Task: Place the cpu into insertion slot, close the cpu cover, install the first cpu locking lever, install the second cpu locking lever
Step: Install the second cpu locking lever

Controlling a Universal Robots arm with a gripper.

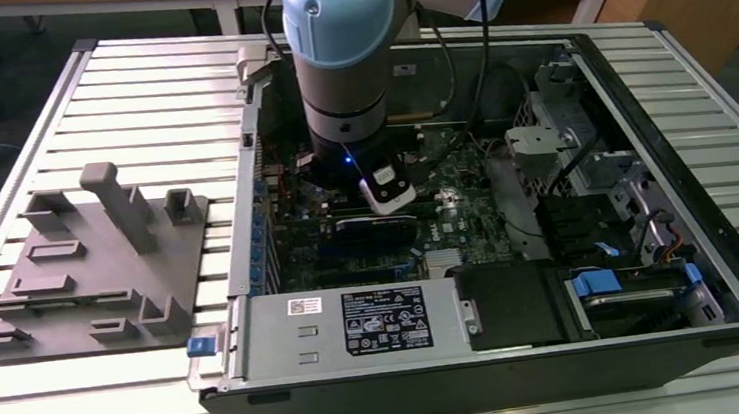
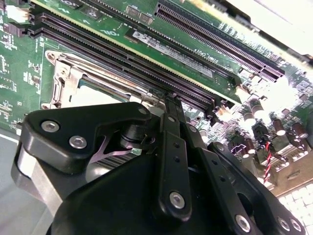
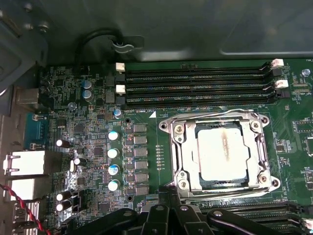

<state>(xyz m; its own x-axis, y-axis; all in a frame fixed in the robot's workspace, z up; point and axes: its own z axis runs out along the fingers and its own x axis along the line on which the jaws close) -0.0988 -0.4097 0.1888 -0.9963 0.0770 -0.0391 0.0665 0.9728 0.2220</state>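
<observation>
Hand [image 3: 168,196] at cpu cover [image 3: 181,147] edge; cpu [image 3: 222,149] seated.

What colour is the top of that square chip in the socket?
Pale silvery-grey with a faint brownish smear, best seen on the cpu in the first wrist view.

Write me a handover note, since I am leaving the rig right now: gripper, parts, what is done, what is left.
Gripper: low over the green circuit board, at the edge of the socket.
Chip: the pale silvery-grey square cpu lies flat in the silver-rimmed square insertion slot.
Cover: the thin silver metal frame plate lies down around the chip, whose top shows through its window.
Done: cpu placed, cover closed.
Left: the two locking levers; whether either is latched cannot be told.
</observation>
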